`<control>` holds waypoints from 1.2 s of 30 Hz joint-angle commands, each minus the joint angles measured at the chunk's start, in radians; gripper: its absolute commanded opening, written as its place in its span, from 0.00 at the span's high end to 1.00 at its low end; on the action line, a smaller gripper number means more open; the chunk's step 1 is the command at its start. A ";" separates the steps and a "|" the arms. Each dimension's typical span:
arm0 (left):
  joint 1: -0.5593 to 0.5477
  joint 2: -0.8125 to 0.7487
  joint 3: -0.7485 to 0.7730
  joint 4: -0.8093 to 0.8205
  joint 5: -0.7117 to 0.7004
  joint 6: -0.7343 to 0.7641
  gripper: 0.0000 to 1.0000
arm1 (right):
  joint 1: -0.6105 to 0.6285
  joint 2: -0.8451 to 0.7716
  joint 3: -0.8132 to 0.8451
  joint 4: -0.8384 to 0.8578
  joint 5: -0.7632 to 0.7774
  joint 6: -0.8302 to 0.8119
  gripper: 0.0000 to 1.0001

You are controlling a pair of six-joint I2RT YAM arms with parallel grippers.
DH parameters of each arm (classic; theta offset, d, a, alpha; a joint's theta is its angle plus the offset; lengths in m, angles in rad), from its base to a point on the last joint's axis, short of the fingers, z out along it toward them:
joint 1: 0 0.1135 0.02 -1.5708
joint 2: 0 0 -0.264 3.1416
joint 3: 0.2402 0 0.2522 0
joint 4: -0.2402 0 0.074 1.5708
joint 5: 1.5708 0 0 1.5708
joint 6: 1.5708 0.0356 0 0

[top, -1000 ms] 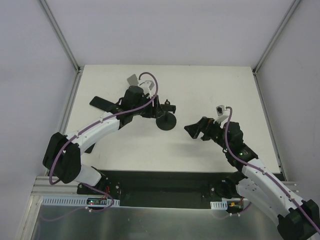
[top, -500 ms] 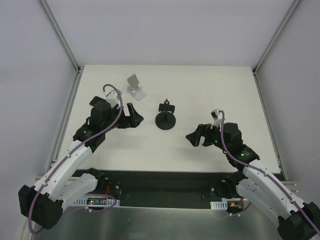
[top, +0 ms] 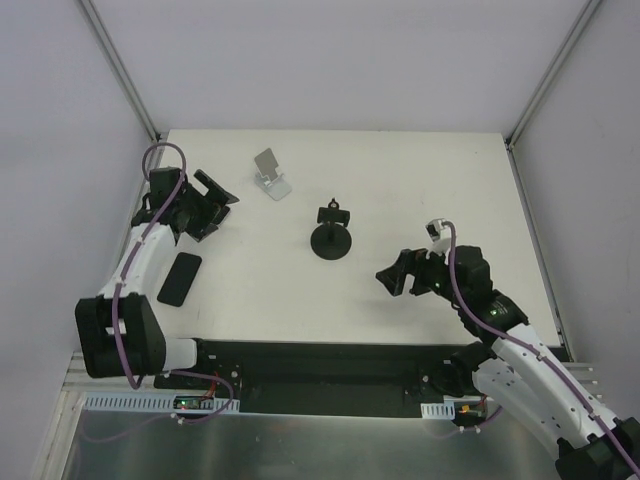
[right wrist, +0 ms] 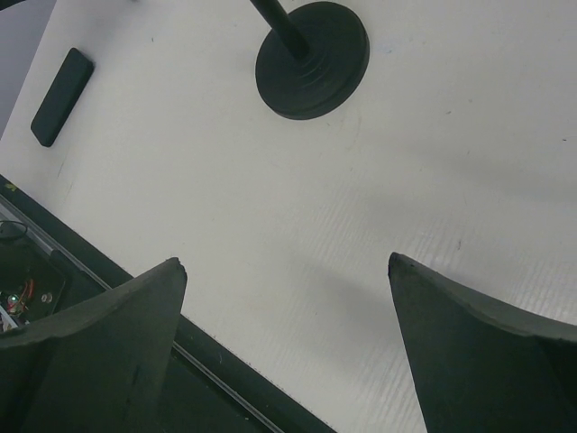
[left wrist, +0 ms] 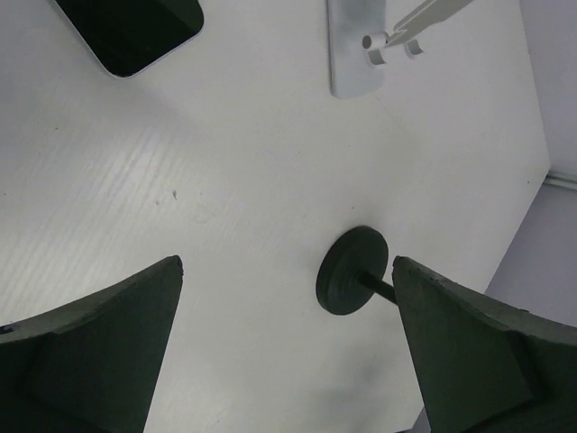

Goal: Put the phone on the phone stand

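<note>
The left gripper (top: 218, 210) hangs wide open and empty. It should reach back over the phone (top: 180, 278) lying behind it and pinch the long edges squarely.

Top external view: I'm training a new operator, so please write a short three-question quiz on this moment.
1. True or false: the phone lies flat on the table, apart from the silver folding stand.
2. Fill in: the left gripper and the right gripper both stand ___.
3. Which is nearer the phone? A) left gripper B) right gripper
Key: 1 true; 2 open; 3 A.
</note>
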 commanded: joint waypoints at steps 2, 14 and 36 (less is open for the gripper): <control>0.012 0.137 0.138 -0.026 0.008 -0.024 0.01 | -0.001 -0.010 0.078 -0.057 0.045 -0.024 0.04; 0.042 0.384 0.304 -0.199 -0.177 -0.096 0.01 | -0.007 0.050 0.125 -0.078 0.065 -0.070 0.04; 0.068 0.695 0.732 -0.621 -0.310 -0.059 0.01 | -0.014 0.044 0.112 -0.091 0.070 -0.044 0.04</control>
